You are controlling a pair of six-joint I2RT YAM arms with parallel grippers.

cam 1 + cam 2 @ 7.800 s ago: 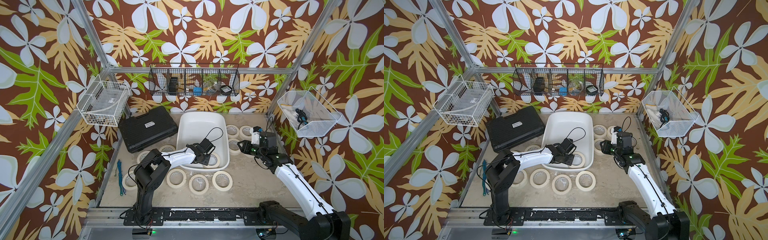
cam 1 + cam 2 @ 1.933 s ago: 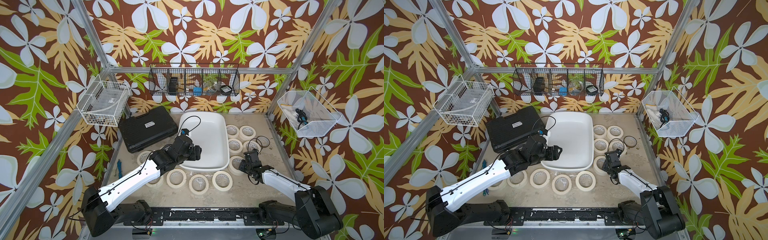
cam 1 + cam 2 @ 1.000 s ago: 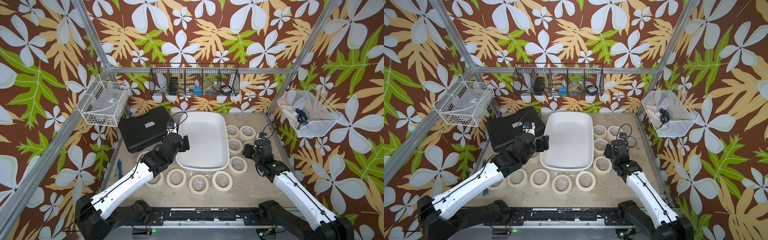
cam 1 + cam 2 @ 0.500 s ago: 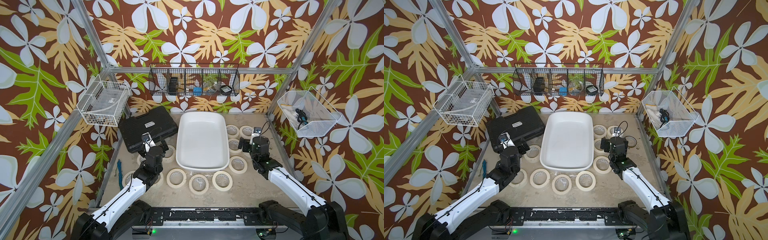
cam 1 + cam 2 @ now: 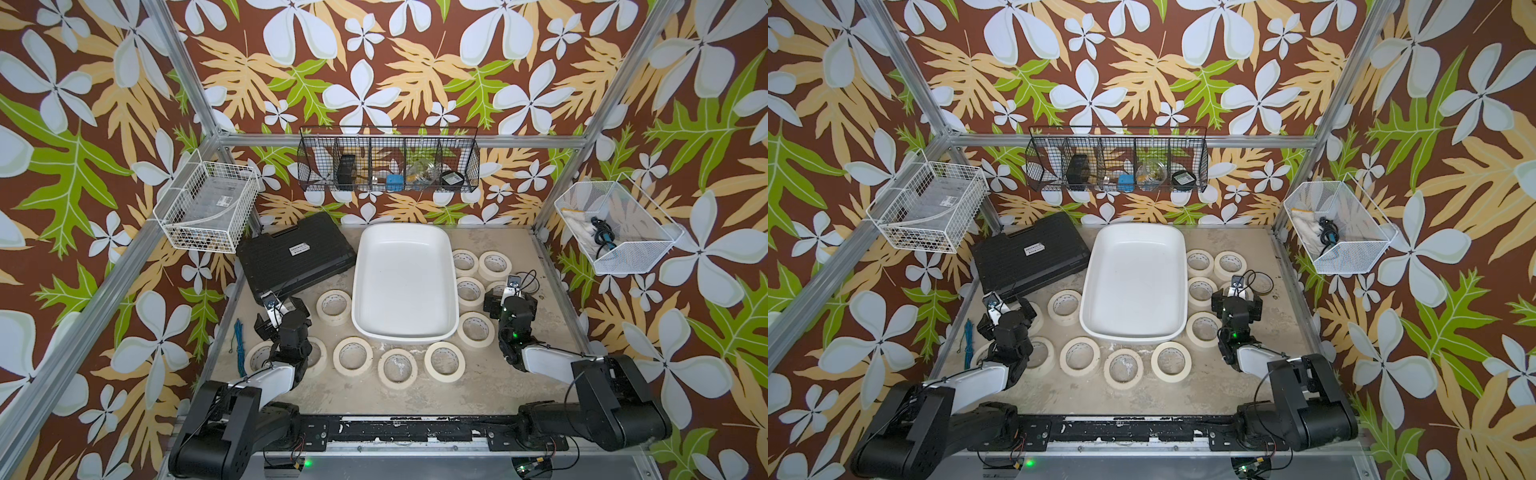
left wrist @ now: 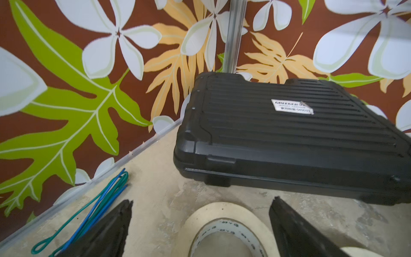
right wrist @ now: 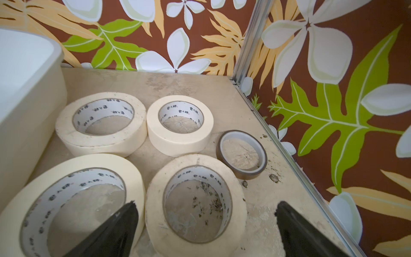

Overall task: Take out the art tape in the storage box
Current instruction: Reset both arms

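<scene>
On my feed the storage box is plain glossy white, with no pattern. The art tape rolls are cream-beige outside. Their cores are paler, near white, with small dark print repeated round them. By the desk's right edge lies one thin ring of dark brown. The desk itself is mottled beige with grey blotches. At its far left corner I see the case, black with ribbed stripes and a white label in dark letters. Along the left edge the cords are blue and green. The walls are red-brown, printed with white flowers, green leaves and tan fronds.
</scene>
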